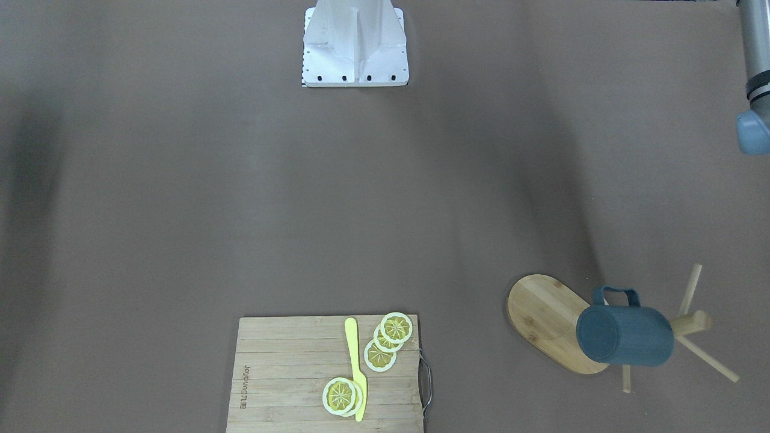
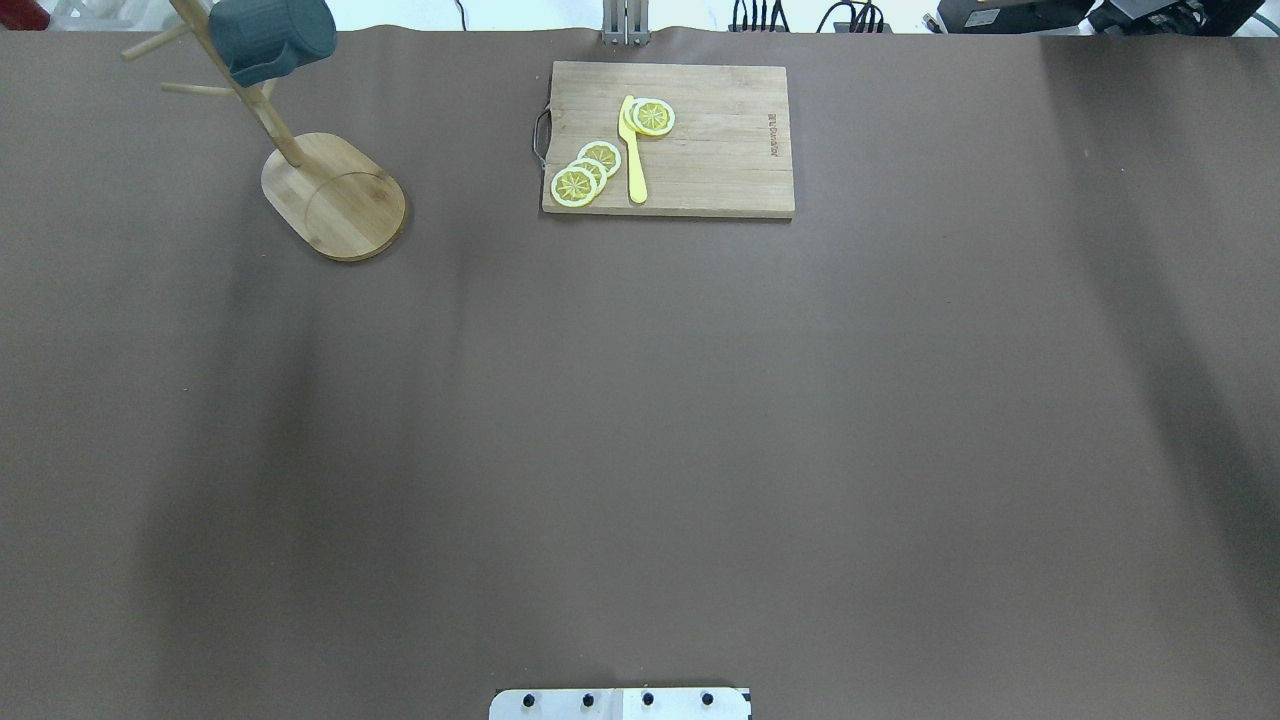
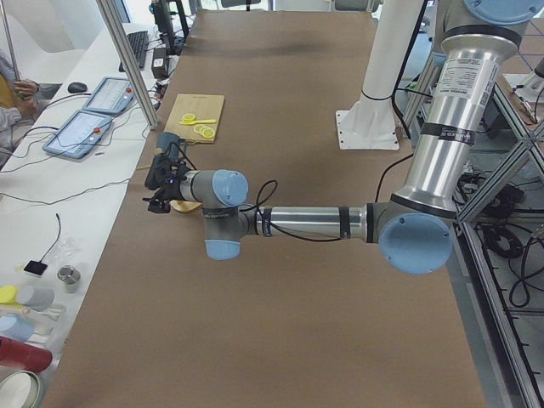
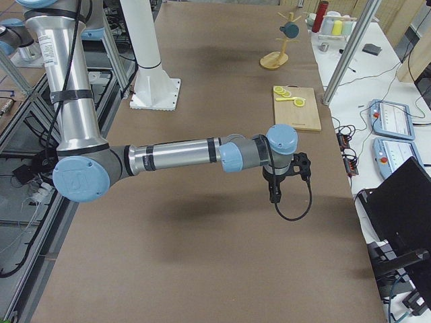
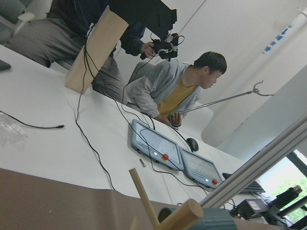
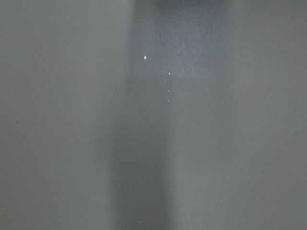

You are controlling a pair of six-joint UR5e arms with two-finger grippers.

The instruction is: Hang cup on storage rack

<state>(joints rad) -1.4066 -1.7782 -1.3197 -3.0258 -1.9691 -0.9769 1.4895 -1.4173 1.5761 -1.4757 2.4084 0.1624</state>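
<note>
The dark teal cup (image 1: 625, 334) hangs by its handle on a peg of the bamboo storage rack (image 1: 544, 313), tilted, its bottom facing the camera. Cup (image 2: 272, 38) and rack (image 2: 335, 195) stand at the far left in the overhead view, and small and far in the exterior right view (image 4: 291, 29). The left wrist view shows the rack's post top (image 5: 184, 215) and a strip of the cup (image 5: 213, 219). My left gripper (image 3: 157, 183) hovers close beside the rack; I cannot tell its state. My right gripper (image 4: 275, 195) points down over bare table; its state cannot be told.
A rectangular wooden cutting board (image 2: 720, 150) with lemon slices (image 2: 585, 175) and a yellow knife (image 2: 632, 150) lies at the far middle. The robot's white base (image 1: 355, 48) stands at the near edge. An operator (image 5: 182, 91) sits beyond the table's far edge.
</note>
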